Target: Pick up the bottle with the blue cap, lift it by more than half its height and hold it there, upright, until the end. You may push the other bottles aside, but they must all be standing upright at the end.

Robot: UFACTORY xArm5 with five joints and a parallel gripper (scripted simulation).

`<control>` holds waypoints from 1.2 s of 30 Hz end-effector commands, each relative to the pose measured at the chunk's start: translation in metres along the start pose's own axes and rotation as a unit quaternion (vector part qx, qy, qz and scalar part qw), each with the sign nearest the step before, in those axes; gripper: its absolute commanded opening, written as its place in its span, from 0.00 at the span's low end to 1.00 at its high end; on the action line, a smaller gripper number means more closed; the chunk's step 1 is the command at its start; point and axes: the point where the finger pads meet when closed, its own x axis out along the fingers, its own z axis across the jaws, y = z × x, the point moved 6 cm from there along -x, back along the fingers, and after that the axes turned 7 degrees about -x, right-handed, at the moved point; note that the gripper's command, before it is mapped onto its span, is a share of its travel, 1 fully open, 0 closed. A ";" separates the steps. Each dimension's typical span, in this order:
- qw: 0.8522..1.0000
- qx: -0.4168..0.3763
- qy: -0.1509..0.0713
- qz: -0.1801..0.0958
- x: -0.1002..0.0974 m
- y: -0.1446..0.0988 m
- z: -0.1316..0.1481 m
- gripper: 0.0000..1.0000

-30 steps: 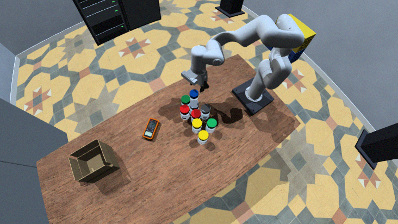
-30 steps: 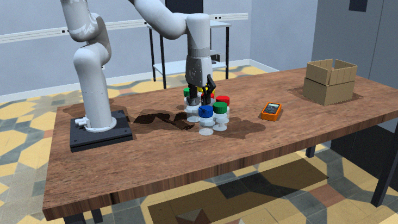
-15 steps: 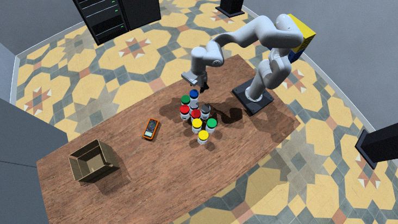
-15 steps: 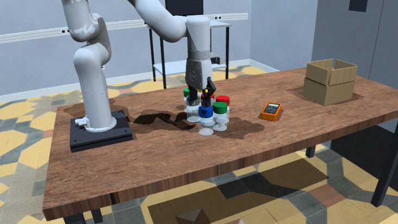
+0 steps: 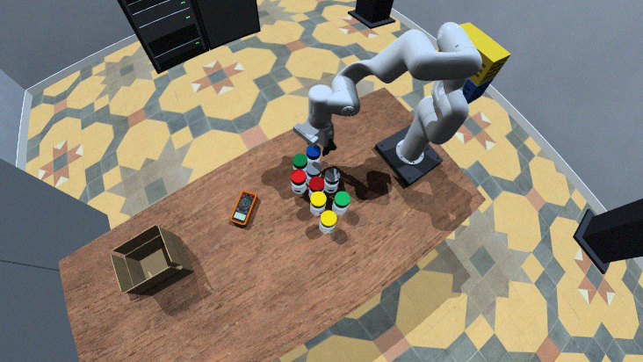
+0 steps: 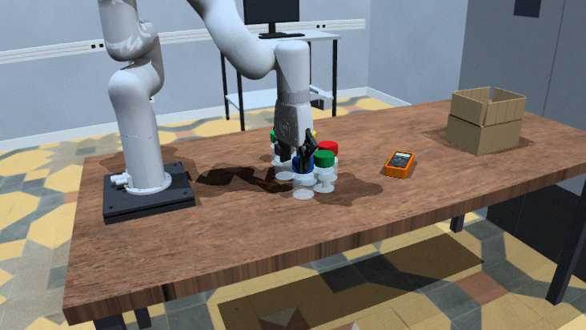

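The blue-capped bottle point(image 5: 314, 153) stands upright on the wooden table at the far edge of a tight cluster of bottles; it also shows in the exterior view point(image 6: 303, 174). My gripper point(image 5: 320, 142) point(image 6: 303, 162) is open and has come down close beside it, fingers pointing down but not yet on either side of the blue cap. Nothing is held. Right beside the blue one stand a green-capped bottle point(image 5: 299, 162) and a grey-capped bottle point(image 5: 314, 170).
More upright bottles fill the cluster: red point(image 5: 298, 178), red point(image 5: 316, 184), dark grey point(image 5: 332, 176), yellow point(image 5: 318, 199), green point(image 5: 342, 199), yellow point(image 5: 328, 220). An orange multimeter point(image 5: 243, 207) lies to the left. An open cardboard box point(image 5: 150, 259) stands far left. The arm's base point(image 5: 408, 158) is at the right.
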 end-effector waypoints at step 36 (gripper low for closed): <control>1.000 0.000 -0.002 0.001 0.046 0.005 0.002 0.79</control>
